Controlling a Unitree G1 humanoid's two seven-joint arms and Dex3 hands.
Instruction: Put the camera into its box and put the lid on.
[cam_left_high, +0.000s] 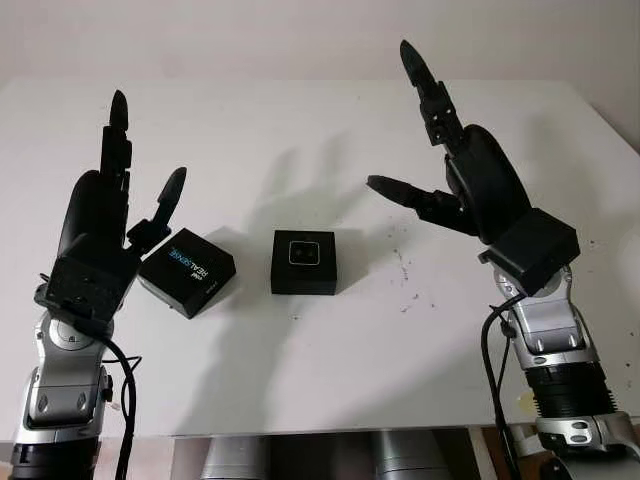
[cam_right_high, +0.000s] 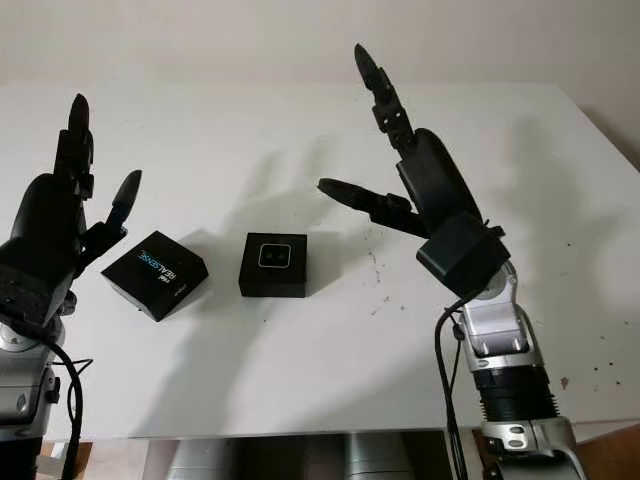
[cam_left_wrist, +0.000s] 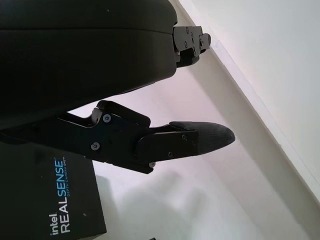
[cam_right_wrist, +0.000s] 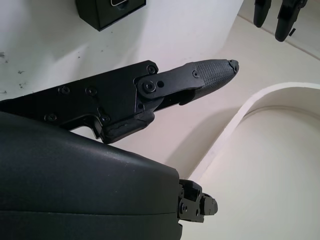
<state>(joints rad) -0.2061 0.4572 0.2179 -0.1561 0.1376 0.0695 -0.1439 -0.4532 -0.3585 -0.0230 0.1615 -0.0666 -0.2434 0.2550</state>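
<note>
Camera (cam_left_high: 304, 252) already sits in its open box (cam_left_high: 304, 278) at frame centre on the tabletop (cam_left_high: 330, 360). Lid (cam_left_high: 187, 270) lies just left of it, not yet on. My left robot hand (cam_left_high: 125, 215) and right robot hand (cam_left_high: 425, 140) hover open, empty; capping remains.

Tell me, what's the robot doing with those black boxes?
Nothing is being held yet. The left hand is open, raised beside the lid with the REALSENSE print. The right hand is open, up above the table. The box sits between them with the camera already inside, uncovered.
</note>
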